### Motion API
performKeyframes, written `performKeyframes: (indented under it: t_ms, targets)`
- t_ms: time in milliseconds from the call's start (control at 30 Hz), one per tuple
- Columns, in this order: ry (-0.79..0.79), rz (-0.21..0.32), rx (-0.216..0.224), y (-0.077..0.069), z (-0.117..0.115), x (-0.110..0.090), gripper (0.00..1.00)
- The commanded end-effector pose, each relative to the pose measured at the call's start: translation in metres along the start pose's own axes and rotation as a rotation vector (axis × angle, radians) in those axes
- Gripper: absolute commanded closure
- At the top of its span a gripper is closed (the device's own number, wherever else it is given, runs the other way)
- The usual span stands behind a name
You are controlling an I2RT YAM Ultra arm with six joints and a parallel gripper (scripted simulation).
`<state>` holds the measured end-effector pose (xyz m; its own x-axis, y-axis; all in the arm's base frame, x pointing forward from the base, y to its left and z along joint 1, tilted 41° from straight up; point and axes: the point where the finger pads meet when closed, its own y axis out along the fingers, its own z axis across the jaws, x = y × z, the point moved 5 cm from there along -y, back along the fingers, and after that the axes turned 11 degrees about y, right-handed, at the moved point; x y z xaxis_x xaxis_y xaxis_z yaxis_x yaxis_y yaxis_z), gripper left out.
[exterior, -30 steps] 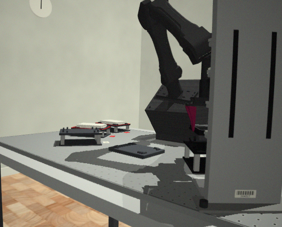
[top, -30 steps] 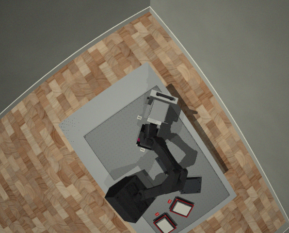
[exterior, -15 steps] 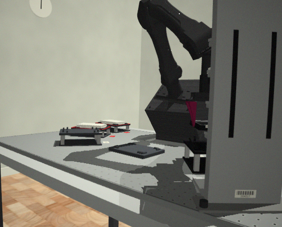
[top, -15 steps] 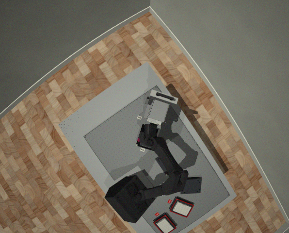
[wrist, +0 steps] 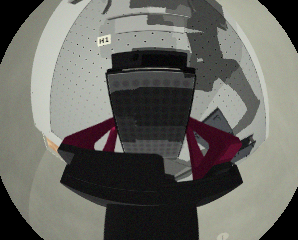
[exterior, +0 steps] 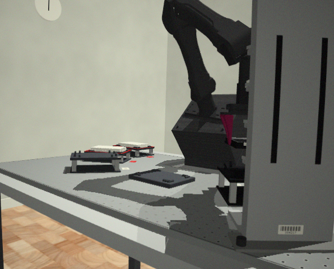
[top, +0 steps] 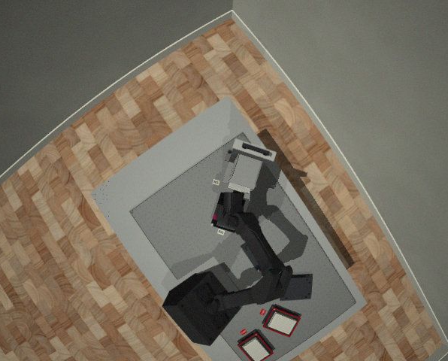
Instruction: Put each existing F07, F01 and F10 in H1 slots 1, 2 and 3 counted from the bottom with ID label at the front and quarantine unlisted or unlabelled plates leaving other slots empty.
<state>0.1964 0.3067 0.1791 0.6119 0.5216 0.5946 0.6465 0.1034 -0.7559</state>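
My gripper (wrist: 151, 120) is shut on a dark 96-well plate (exterior: 238, 142) (wrist: 151, 107), its magenta fingers on the two long sides. The plate looks about level, well above the black regrip nest RG (exterior: 232, 175) (wrist: 149, 60). No ID label on it can be read. Hotel H1 (top: 246, 171) (exterior: 300, 196) stands just beyond; its slots are hidden, so its plates cannot be told. A white plate (top: 282, 322) (exterior: 108, 148) sits on one red-rimmed quarantine nest, and another white plate (top: 256, 347) (exterior: 133, 144) on the other.
A raised dark nest (top: 298, 287) (exterior: 94, 156) and a low dark nest (top: 250, 254) (exterior: 161, 177) bear no plate in the exterior view; their names cannot be read. The H1 deck label (top: 216, 182) (wrist: 104, 40) and the RG label (top: 220, 232) lie beside their stations.
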Motion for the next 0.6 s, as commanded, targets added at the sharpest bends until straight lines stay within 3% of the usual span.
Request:
performKeyframes:
  t_ms: [0,567]
  targets:
    - [-0.002,-0.013,0.012,-0.010,0.003,0.001,0.14]
    - [-0.002,-0.013,0.012,-0.049,0.003,0.001,0.14]
